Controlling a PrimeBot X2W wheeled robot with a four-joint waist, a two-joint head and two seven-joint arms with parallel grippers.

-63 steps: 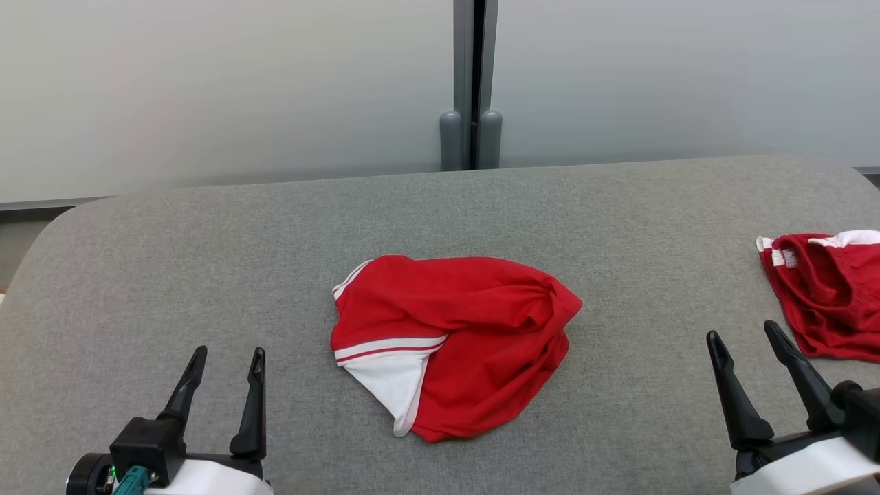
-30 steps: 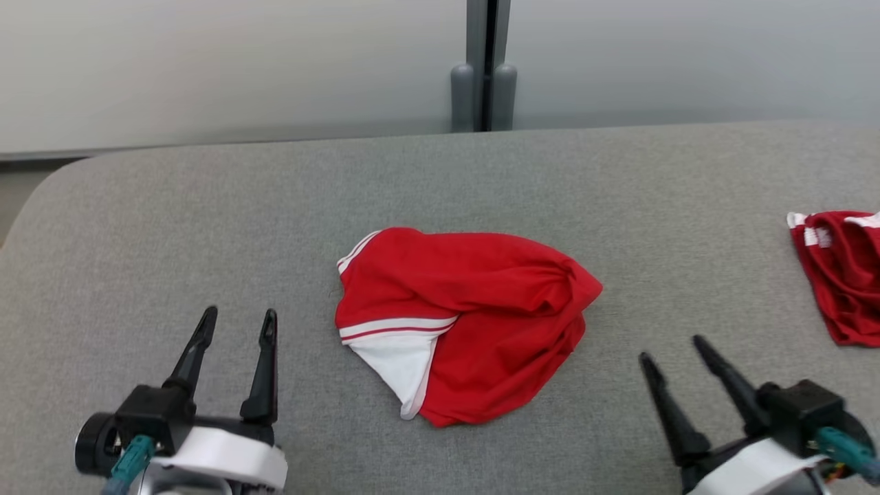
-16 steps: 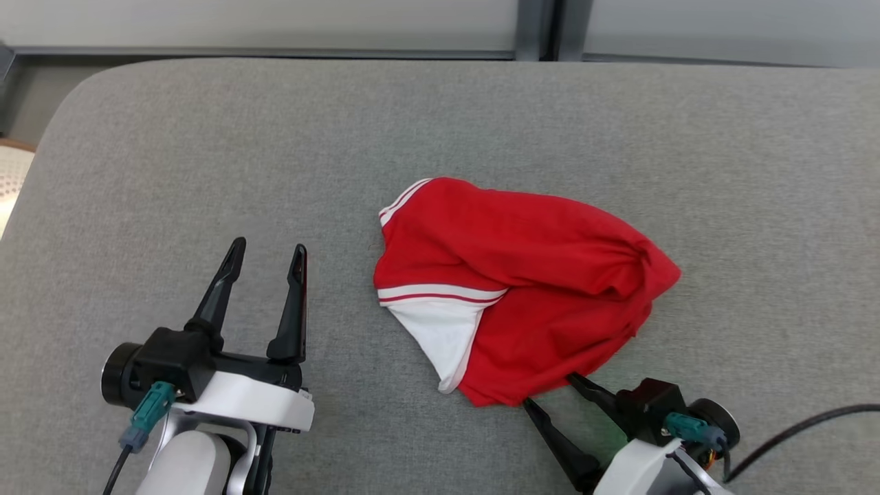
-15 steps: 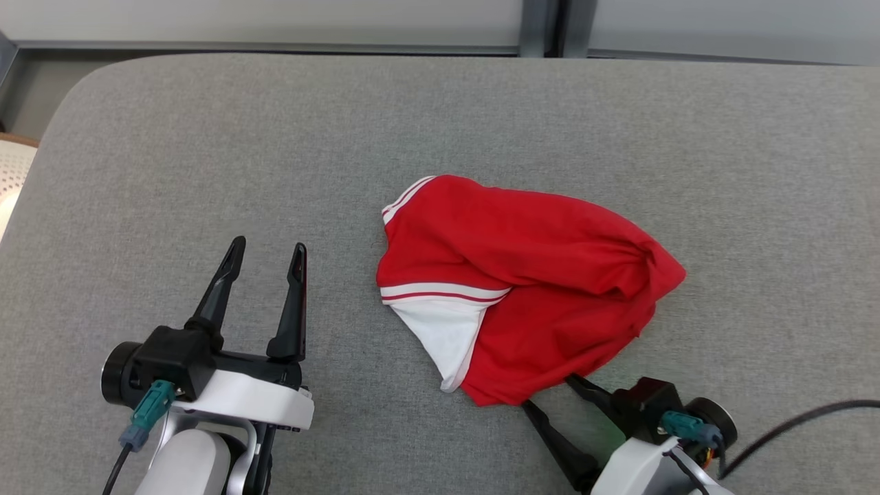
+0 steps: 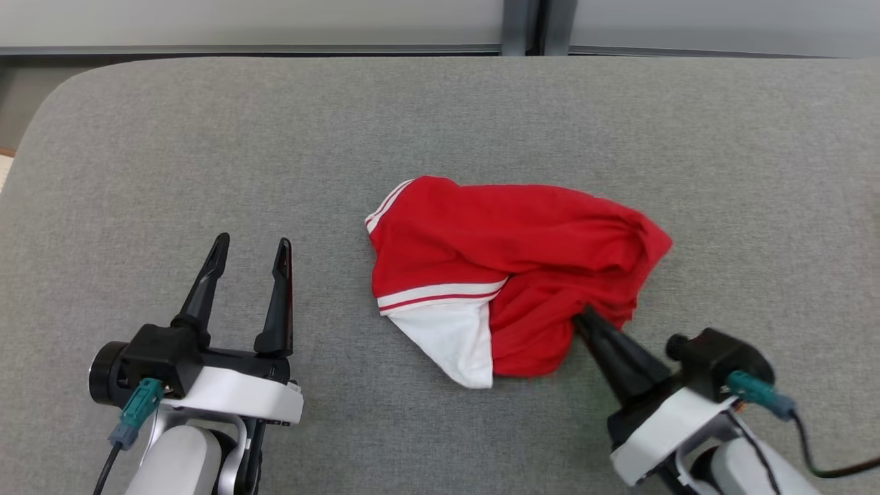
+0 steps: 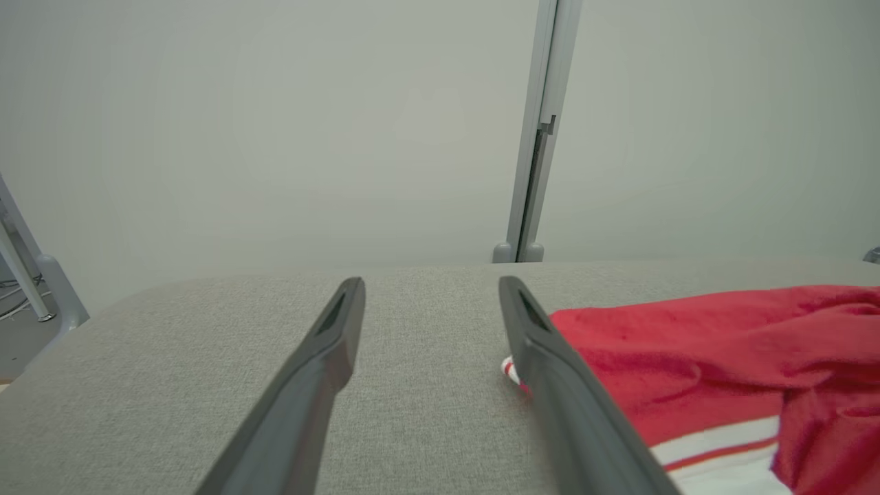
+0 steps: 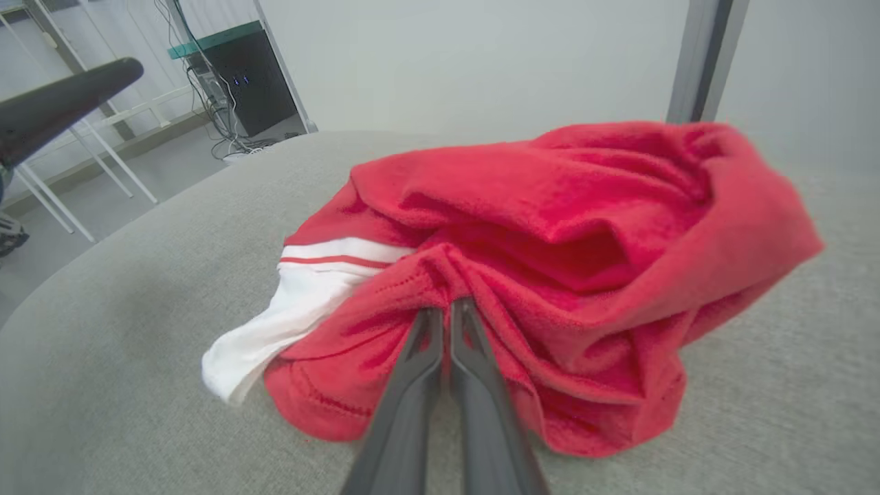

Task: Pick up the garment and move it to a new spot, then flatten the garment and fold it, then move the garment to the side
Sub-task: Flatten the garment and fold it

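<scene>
— While grey cloth covers the desk, what sits behind the garment?
— Pale wall panels. The garment's red, crumpled, with a white panel edged in stripes, lying mid-desk.
— Your hands?
— My right hand is pinched shut on its near right hem; my left hand stands open, apart to its left. Bare desk rings it.

- A grey fabric-covered table with rounded corners is lying under soft, even light.
- Pale wall panels are rising behind the table, a grey post joining them.
- A dark cabinet is standing beyond the table's corner, cables trailing beside it.
</scene>
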